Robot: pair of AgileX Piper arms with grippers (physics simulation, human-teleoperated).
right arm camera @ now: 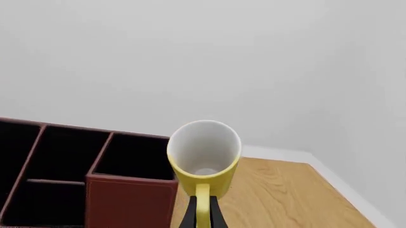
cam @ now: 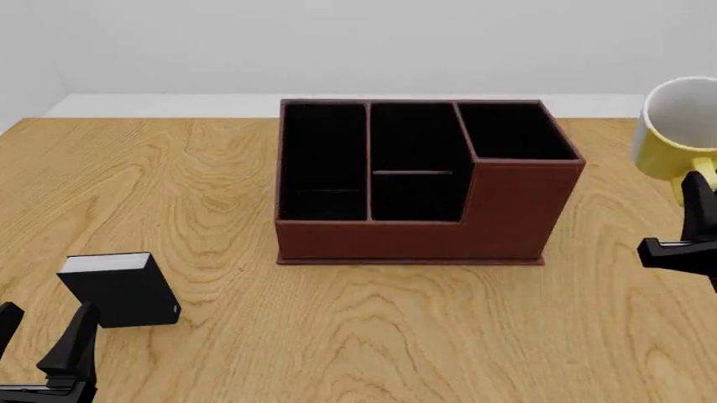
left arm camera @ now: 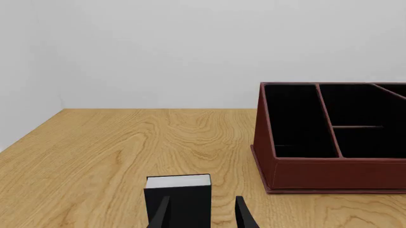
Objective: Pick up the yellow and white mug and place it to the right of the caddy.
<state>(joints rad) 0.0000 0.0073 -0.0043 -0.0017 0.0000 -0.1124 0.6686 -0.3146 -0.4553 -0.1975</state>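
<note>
The yellow and white mug (cam: 676, 128) hangs in the air off the right end of the caddy (cam: 415, 228), tipped so its white inside faces the front camera. My right gripper (cam: 694, 195) is shut on the mug's yellow handle. In the right wrist view the mug (right arm camera: 204, 153) shows above the gripper (right arm camera: 202, 214), with the caddy's taller end (right arm camera: 129, 199) beside it. My left gripper (cam: 45, 334) stands open low at the near left, with nothing between its fingers. The left wrist view shows that gripper (left arm camera: 201, 214) on the near side of the small black book, and the caddy (left arm camera: 330, 172) off to one side.
A small black book (cam: 119, 290) with white page edges stands on the wooden table (cam: 201, 185) just ahead of my left gripper; it also shows in the left wrist view (left arm camera: 178, 192). The table's right edge (right arm camera: 345, 190) runs close to the mug.
</note>
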